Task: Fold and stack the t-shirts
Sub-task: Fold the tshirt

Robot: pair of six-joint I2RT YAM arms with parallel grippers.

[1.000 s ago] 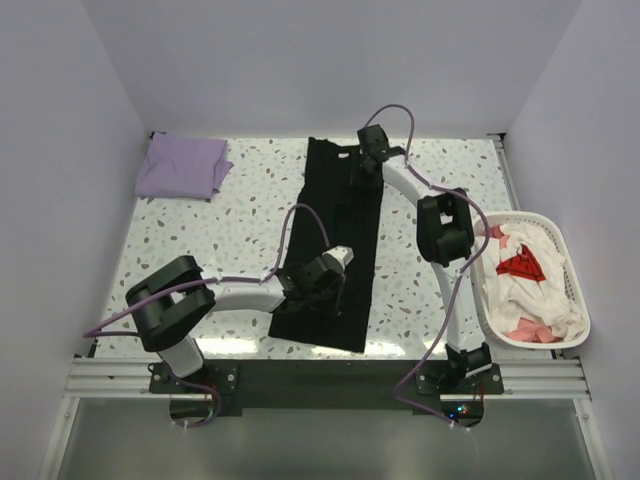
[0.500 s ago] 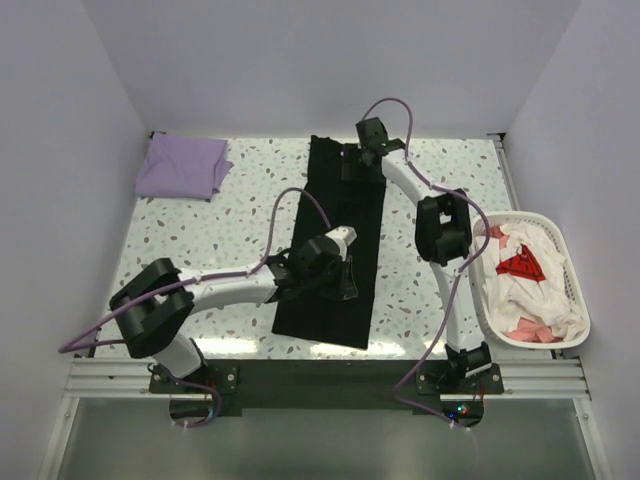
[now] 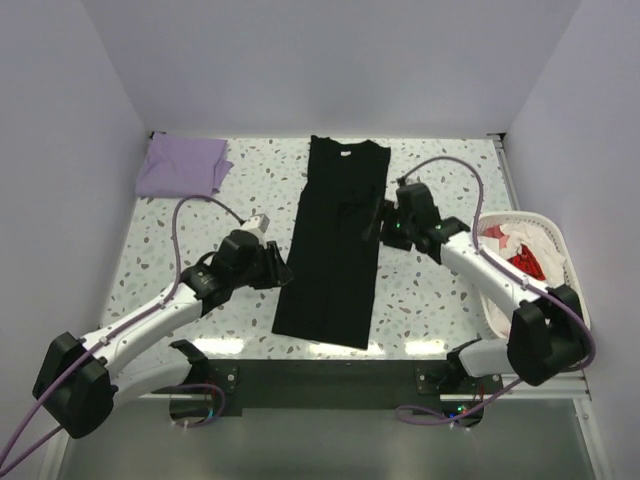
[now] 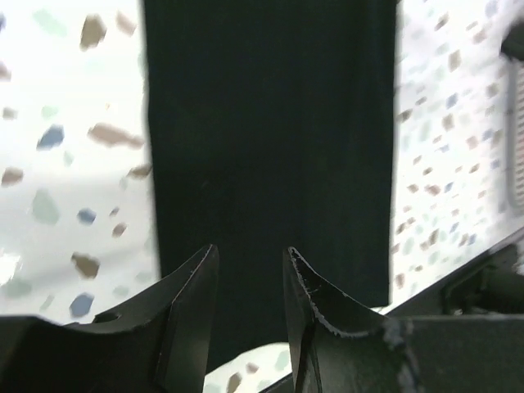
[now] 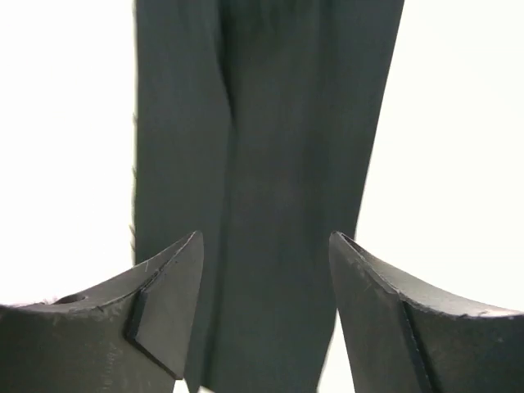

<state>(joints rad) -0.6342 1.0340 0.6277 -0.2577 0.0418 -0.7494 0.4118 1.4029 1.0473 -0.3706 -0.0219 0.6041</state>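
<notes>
The black t-shirt [image 3: 335, 240] lies mid-table as a long narrow strip, hem near the arms, collar far. The left gripper [image 3: 280, 270] is just beside its left edge, slightly open and holding nothing. The right gripper [image 3: 377, 222] is at the right edge, a little farther, with jaws wide and also empty. I judge that a crosswise fold comes next: pinch both hem corners evenly and carry them level toward the collar. The lavender t-shirt [image 3: 183, 165] lies folded in the far left corner.

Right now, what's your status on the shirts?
Left hand and right hand open, empty, flanking black t-shirt. It lies flat, a long narrow strip. Lavender t-shirt folded, far-left corner. Nothing blocking.
</notes>
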